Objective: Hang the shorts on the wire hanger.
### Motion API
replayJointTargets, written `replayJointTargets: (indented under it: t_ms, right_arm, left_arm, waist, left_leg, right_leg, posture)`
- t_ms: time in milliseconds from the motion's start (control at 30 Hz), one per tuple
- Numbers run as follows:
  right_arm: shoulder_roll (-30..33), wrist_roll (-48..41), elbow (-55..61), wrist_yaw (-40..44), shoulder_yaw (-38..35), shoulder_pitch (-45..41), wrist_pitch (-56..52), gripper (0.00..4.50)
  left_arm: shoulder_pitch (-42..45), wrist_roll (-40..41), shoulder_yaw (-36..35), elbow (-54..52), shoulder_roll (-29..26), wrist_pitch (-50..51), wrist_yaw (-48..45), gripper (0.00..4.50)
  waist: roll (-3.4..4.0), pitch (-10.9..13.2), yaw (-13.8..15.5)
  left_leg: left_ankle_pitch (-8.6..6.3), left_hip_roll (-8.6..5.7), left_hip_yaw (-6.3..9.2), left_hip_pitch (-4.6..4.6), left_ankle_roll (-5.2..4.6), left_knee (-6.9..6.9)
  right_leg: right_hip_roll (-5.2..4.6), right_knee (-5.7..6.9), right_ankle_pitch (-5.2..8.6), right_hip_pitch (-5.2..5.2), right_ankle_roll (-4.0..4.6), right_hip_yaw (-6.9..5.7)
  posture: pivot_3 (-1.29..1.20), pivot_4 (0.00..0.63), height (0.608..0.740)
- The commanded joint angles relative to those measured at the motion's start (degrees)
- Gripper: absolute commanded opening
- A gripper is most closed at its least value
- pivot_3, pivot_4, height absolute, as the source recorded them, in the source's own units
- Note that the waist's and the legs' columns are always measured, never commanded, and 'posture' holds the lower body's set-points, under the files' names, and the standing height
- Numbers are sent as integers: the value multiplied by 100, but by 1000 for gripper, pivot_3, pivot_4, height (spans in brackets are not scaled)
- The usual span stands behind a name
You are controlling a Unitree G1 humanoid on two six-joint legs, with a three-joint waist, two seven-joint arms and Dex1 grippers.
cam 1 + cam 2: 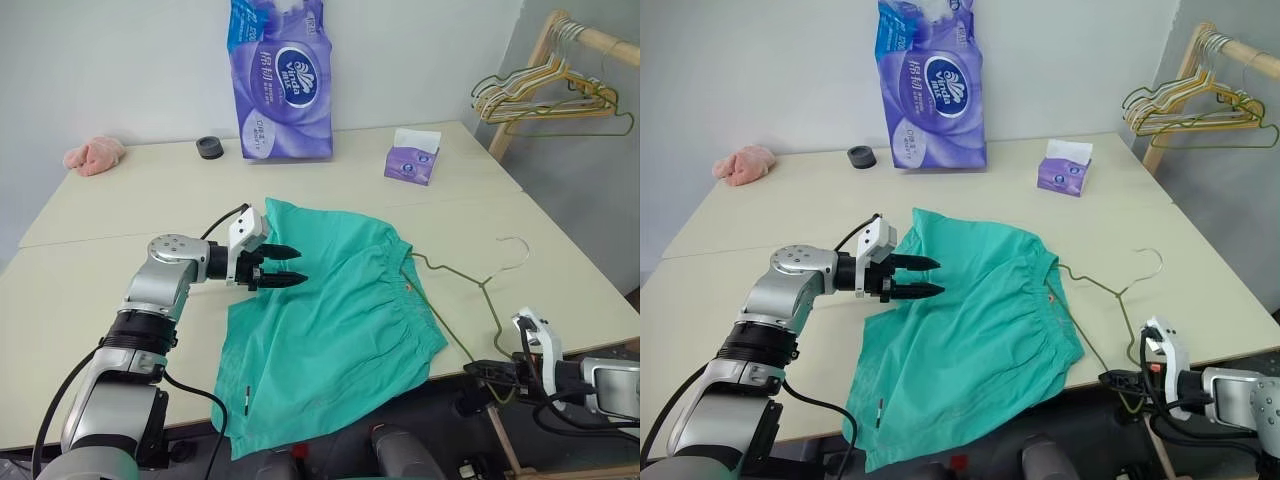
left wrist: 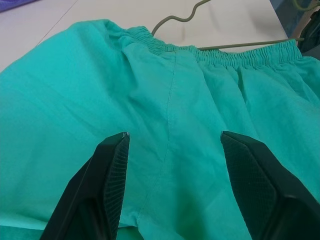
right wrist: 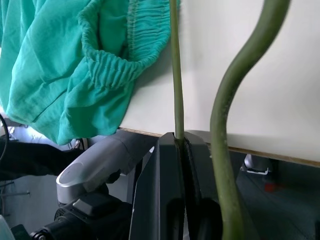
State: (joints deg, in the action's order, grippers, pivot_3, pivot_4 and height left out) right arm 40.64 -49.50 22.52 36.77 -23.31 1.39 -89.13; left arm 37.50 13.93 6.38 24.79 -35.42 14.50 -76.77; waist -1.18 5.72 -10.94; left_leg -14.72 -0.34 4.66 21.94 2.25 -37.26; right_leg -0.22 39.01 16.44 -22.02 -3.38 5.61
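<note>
Cream table (image 1: 120,290), rumpled teal shorts (image 1: 330,320), left tool (image 1: 285,268) agape above, right tool (image 1: 478,371) clamping wire hanger (image 1: 470,280)

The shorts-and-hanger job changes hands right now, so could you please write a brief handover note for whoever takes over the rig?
Left gripper: open, over the shorts, holding nothing.
Right gripper: shut on the wire hanger, pinching its wire off the table's near edge.
Shorts: spread on the table, one leg drooping over the near edge, waistband toward the hanger.
Hanger: one part passes under the waistband; hook lies on the table.
Done: hanger gripped.
Left: get the shorts fully onto the hanger.
</note>
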Motion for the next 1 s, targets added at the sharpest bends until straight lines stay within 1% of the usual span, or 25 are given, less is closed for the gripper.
replayJointTargets:
  t_ms: [33,133,233,300,367,400,533,667,733,900,1000]
  right_arm:
    - [256,-343,50,378,63,-230,33,0]
    - [214,-313,-65,347,251,-358,91,0]
    - [-196,26,-556,8,632,-717,315,0]
    - [-286,125,-702,-62,754,-811,406,0]
    - [-516,273,-933,-288,746,-950,526,0]
    - [-657,307,-1039,-414,662,-1035,565,0]
    - [-984,213,-1171,-603,286,-1300,696,0]
    - [-924,313,-1088,-498,336,-1362,1251,0]
    - [-663,592,-965,-272,677,-1284,1786,0]
    - [-325,1065,-775,82,1158,-1281,2830,0]
    - [-117,1574,-667,238,1593,-1308,3568,0]
  left_arm:
    - [86,42,-126,-121,-48,-51,40,3066]
    - [83,43,-125,-130,-45,-47,52,3066]
    - [95,47,-119,-129,-25,-35,67,3066]
    - [106,48,-118,-118,-19,-35,72,3066]
    - [114,51,-122,-99,-19,-43,71,3066]
    - [121,48,-125,-82,-18,-58,78,3066]
    - [144,64,-154,-30,-10,-60,119,3066]
    - [139,79,-171,-29,5,-47,155,3066]
    - [148,89,-189,-13,14,-34,187,3066]
    - [228,122,-247,71,15,-25,257,3066]
    - [540,154,-428,390,47,-63,462,3066]
  waist:
    - [0,0,2]
    - [0,0,-4]
    - [-7,-4,-9]
    - [-2,-5,-10]
    - [-1,-6,-7]
    - [-1,-6,-7]
    - [-1,-7,-7]
    - [-1,-7,-11]
    - [0,-7,-13]
    - [0,-7,-17]
    - [-1,-7,-17]
  left_leg:
    - [0,0,0,0,0,0]
    - [0,0,0,0,0,0]
    - [0,0,1,0,0,2]
    - [0,1,2,-1,0,1]
    - [0,2,3,0,0,5]
    - [0,3,4,2,0,4]
    - [0,2,4,1,0,0]
    - [0,2,4,2,0,1]
    - [0,2,4,1,0,1]
    - [0,1,3,2,0,1]
    - [0,1,4,2,0,1]
  right_leg:
    - [0,0,0,0,0,0]
    - [4,-1,0,0,0,0]
    - [6,-2,0,0,1,-2]
    - [4,-1,-1,0,1,0]
    - [1,0,-4,-2,7,0]
    - [0,-1,-15,-3,26,0]
    - [-4,1,-17,-2,25,0]
    - [-4,0,-17,-2,25,-1]
    - [-4,0,-17,-2,25,-1]
    - [-4,-1,-17,-2,24,-2]
    - [-3,-1,-17,-3,24,-3]
  posture:
    - [-183,58,740]
    - [-182,57,740]
    - [-181,55,740]
    - [-179,54,740]
    - [-179,54,740]
    - [-177,54,740]
    - [-177,54,740]
    - [-177,51,740]
    - [-183,49,740]
    - [-185,46,740]
    - [-188,44,740]
